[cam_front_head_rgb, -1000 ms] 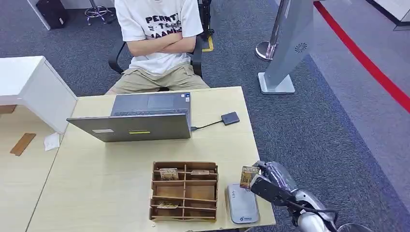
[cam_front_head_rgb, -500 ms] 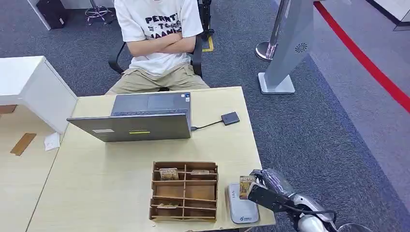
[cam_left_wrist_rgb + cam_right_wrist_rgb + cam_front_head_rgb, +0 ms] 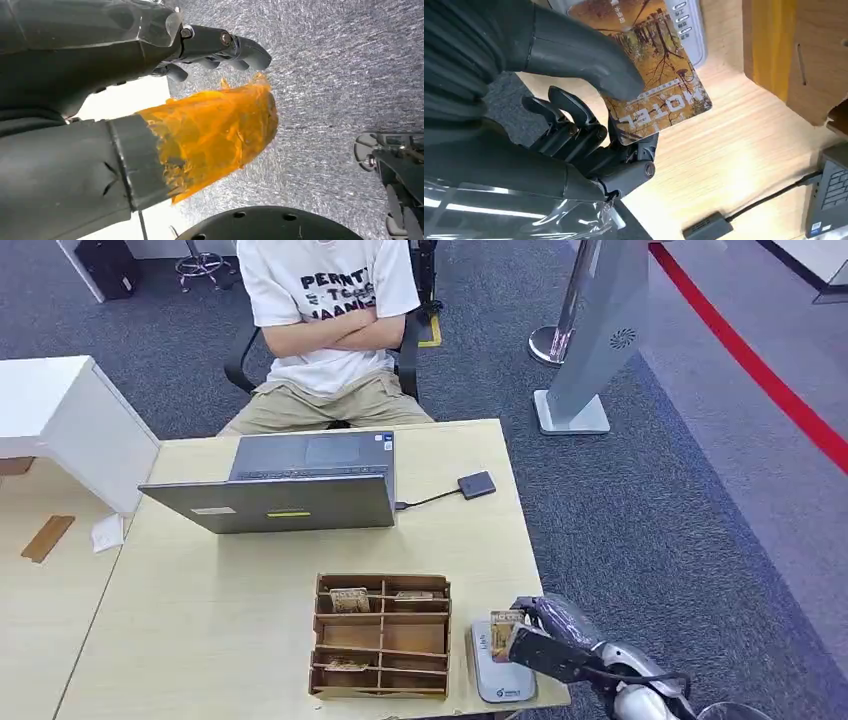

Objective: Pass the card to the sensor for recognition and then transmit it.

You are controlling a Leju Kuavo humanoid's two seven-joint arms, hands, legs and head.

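My right hand (image 3: pixel 540 632) pinches a hotel card (image 3: pixel 503 632) with an autumn-forest print between its thumb and a finger. The card hangs just above the grey card sensor (image 3: pixel 501 676) at the table's front right corner. Up close, the right wrist view has the card (image 3: pixel 655 75) over the sensor (image 3: pixel 690 25), with my thumb across its front. My left hand (image 3: pixel 150 100), its thumb wrapped in orange tape, hangs over grey carpet with its fingers curled in and nothing in them.
A brown card organizer (image 3: pixel 381 635) with a few cards stands left of the sensor. A laptop (image 3: pixel 285 483) and a small cabled adapter (image 3: pixel 477 484) lie farther back. A person sits behind the table (image 3: pixel 200 600), arms crossed. A grey kiosk (image 3: pixel 595 330) stands at the right.
My right hand has moved down and toward the table's front edge, bringing the card from above the sensor's far end to low over the sensor.
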